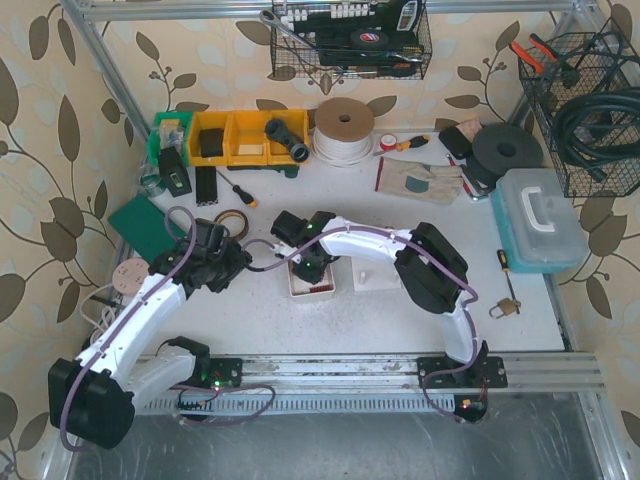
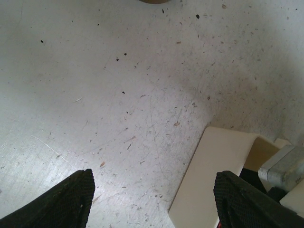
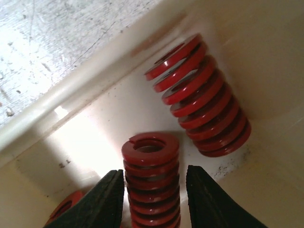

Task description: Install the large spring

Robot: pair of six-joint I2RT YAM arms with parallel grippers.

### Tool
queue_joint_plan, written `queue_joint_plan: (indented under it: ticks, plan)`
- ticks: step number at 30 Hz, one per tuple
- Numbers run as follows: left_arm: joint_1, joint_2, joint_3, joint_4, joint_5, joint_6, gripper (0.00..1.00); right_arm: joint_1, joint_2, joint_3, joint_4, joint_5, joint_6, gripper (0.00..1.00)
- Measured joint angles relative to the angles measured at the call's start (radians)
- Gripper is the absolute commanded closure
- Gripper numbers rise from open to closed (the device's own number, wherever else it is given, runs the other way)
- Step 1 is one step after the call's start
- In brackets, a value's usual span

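Note:
A white tray sits mid-table and holds red springs. In the right wrist view a red spring stands between my right gripper's open fingers, with a thin gap on each side. A longer, larger-looking red spring leans against the tray wall behind it. Part of a third red piece shows at the lower left. From above, the right gripper reaches down into the tray. My left gripper hovers wide open and empty over the bare table just left of the tray.
A white block stands just right of the tray. At the back are yellow bins, a tape roll, gloves and a black disc. A blue case and a padlock are on the right.

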Motion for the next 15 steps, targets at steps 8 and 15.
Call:
queue_joint_plan:
  ticks: [8,15]
  plan:
    - [0.000,0.018,0.000,0.000,0.000,0.004,0.28,-0.024,0.028,0.000,0.027,-0.039,0.010,0.65]
    - [0.000,0.021,0.000,0.000,0.000,0.005,0.28,-0.031,0.040,0.024,0.010,-0.070,0.044,0.86]
